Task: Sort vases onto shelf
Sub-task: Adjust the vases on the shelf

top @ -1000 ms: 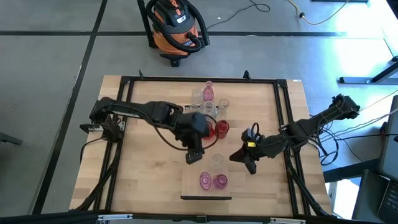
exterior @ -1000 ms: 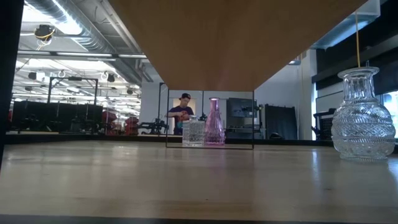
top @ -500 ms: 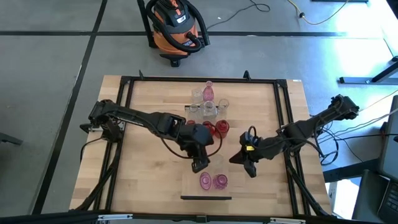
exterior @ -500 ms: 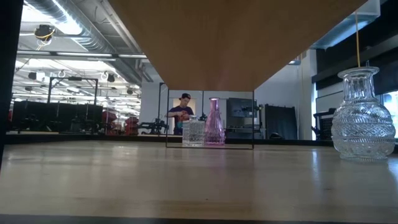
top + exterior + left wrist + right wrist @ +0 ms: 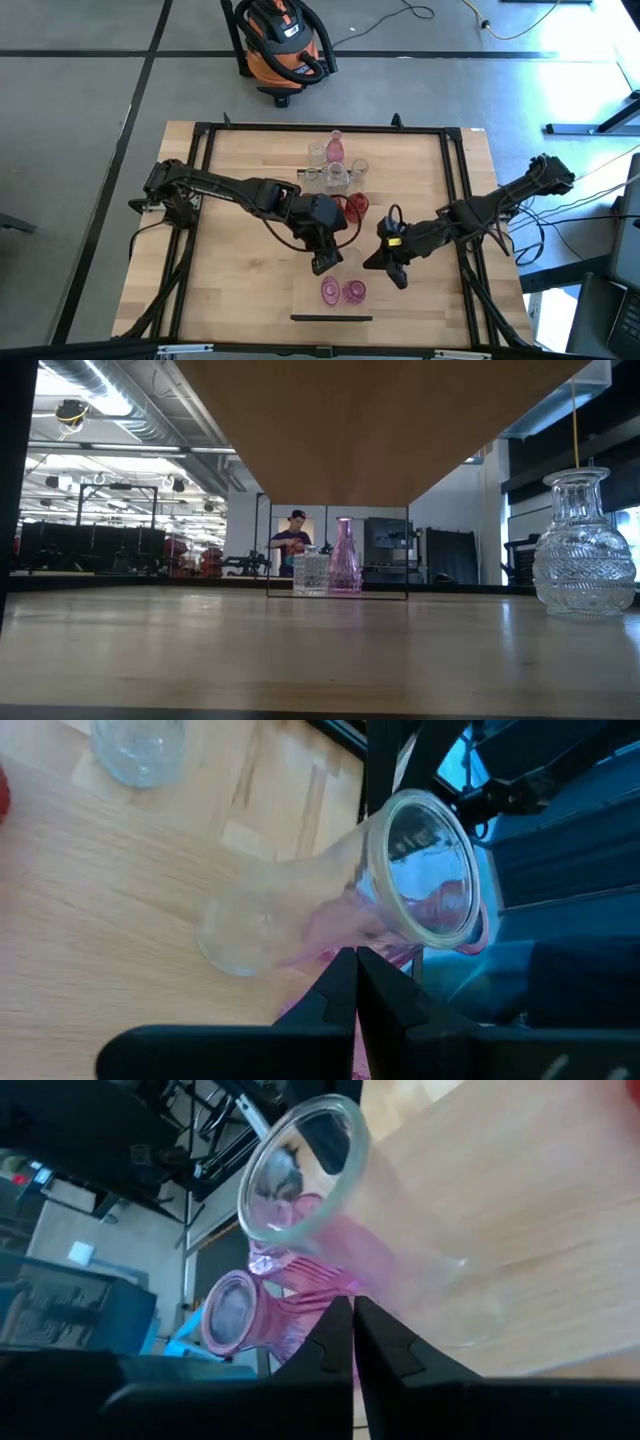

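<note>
Room: grey floor around the table (image 5: 230,290), with an orange and black shop vacuum (image 5: 282,45) at the upper middle of the high view; in the low view a person (image 5: 293,543) stands far off in the background.
Table: pale wood with a black frame, filling the middle of the high view.
Shelf: the light-wood plank (image 5: 305,298) is raised above the table, from its lower middle to its upper middle, with a dark strip along its near end.
Vases on the shelf: two pink vases (image 5: 341,291) stand side by side on it; a clear vase (image 5: 351,262) stands just above them in the high view, near the plank's middle, with red and clear ones beyond it.
Vases not yet sorted: a cluster (image 5: 335,170) of clear and pink ones sits at the upper middle of the table.
Left gripper (image 5: 325,263): reaches from the left side of the frame to just left of the clear vase (image 5: 330,910); its fingers (image 5: 340,995) are together, holding nothing.
Right gripper (image 5: 388,268): comes from the right side of the frame to just right of the same clear vase (image 5: 350,1230); its fingers (image 5: 345,1335) are together too, holding nothing.
Low view: a cut-glass clear vase (image 5: 583,550) stands at the right, and a clear vase with a pink one (image 5: 344,560) stands farther back at centre.
</note>
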{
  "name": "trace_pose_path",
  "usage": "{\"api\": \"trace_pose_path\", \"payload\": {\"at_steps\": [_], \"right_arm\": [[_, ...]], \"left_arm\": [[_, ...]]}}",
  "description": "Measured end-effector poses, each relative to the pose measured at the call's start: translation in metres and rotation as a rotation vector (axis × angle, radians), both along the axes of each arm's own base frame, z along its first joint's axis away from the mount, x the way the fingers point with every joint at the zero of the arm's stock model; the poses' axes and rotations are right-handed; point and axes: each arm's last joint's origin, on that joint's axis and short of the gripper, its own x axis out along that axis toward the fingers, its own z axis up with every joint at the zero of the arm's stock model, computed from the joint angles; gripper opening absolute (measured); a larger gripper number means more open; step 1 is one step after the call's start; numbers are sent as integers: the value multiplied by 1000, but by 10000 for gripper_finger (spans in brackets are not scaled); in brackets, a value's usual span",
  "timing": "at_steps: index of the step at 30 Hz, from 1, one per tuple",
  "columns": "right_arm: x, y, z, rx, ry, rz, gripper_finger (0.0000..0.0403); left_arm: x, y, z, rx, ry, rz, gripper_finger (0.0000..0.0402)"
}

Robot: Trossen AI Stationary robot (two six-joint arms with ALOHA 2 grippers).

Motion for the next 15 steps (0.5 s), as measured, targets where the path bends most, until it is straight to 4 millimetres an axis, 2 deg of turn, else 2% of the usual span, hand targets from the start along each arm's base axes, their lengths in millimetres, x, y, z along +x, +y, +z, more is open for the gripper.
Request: {"api": "trace_pose_path", "payload": {"at_steps": [6, 15], "right_arm": [[8, -3, 0, 25, -28, 30, 0], [11, -8, 0, 24, -27, 9, 0]], "left_arm": [[0, -2, 1, -28, 0, -32, 0], [2, 2, 1, -20, -16, -21, 0]]}}
